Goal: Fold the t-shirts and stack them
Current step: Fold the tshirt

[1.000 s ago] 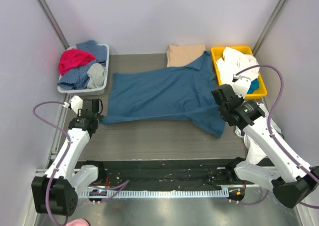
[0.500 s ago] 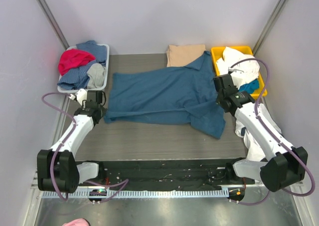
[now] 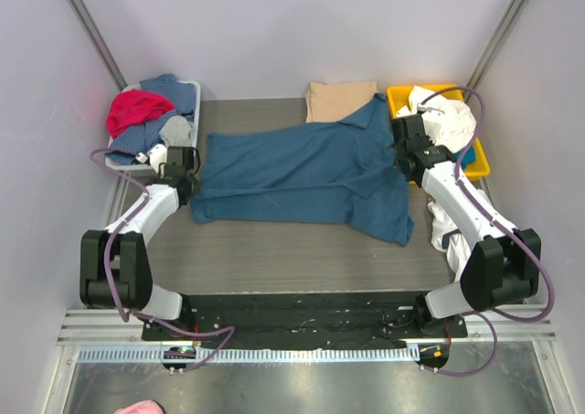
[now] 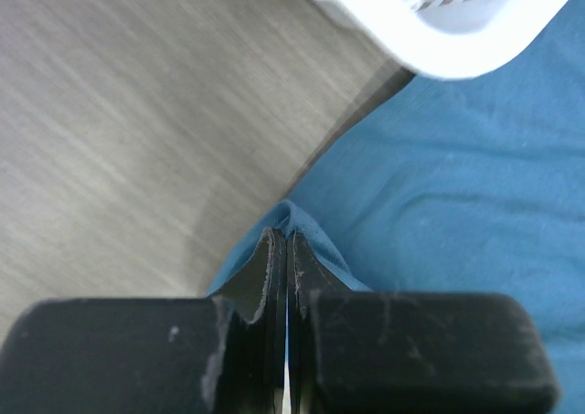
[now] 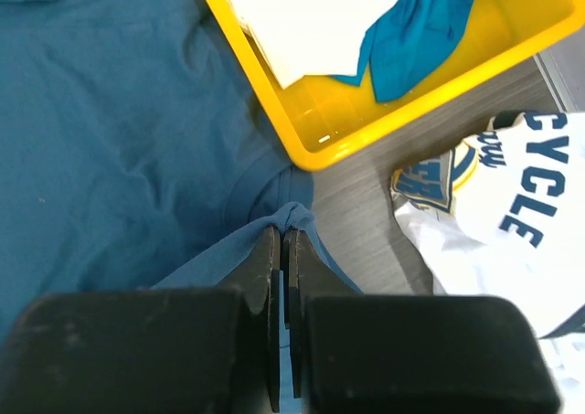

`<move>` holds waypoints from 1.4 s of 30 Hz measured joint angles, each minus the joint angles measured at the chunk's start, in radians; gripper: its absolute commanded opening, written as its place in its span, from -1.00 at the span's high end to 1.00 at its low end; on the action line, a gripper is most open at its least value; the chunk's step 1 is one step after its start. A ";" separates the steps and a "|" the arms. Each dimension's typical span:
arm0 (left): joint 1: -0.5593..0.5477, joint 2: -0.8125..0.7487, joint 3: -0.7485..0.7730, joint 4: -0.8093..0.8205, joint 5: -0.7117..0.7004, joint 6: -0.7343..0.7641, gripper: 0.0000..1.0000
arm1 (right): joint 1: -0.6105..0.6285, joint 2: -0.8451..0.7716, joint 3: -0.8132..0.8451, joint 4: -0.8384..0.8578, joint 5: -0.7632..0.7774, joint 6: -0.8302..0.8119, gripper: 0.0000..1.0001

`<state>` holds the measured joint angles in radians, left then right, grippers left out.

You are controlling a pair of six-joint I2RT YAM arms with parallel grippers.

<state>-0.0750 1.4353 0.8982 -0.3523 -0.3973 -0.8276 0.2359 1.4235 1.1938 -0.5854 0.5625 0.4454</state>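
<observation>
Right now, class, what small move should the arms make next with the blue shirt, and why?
Probably lower both pinched edges onto the shirt and let go: the left gripper and right gripper are shut on its opposite ends, and it is partly folded, its near part doubled over.

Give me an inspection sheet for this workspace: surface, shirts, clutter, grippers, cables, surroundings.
Surface: grey wood-grain table, largely under cloth.
Job's things: blue t-shirt partly folded, not yet a neat rectangle; tan t-shirt folded at the far edge, with a corner of the blue one overlapping it.
Clutter: grey bin heaped with clothes, far left; yellow bin holding white and teal cloth, far right; white printed garment beside it.
Grippers: left gripper shut on the blue t-shirt's left edge; right gripper shut on its right edge.
Cables: purple cables loop from both arms; the right one arcs over the yellow bin.
Surroundings: pale walls; a pink object just beyond the front rail, at the left.
</observation>
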 measured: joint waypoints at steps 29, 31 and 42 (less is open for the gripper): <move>-0.001 0.414 0.340 0.056 0.111 0.067 1.00 | -0.039 0.075 -0.018 0.039 0.001 -0.001 0.98; -0.001 0.431 0.350 0.058 0.122 0.072 1.00 | -0.042 0.075 -0.022 0.039 0.002 -0.001 0.99; -0.003 0.463 0.372 0.048 0.147 0.090 -0.50 | -0.053 0.075 -0.027 0.039 0.008 0.011 -0.06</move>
<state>-0.0784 1.8980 1.2705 -0.3038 -0.2501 -0.7376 0.1825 1.4986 1.1667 -0.5465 0.5709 0.4564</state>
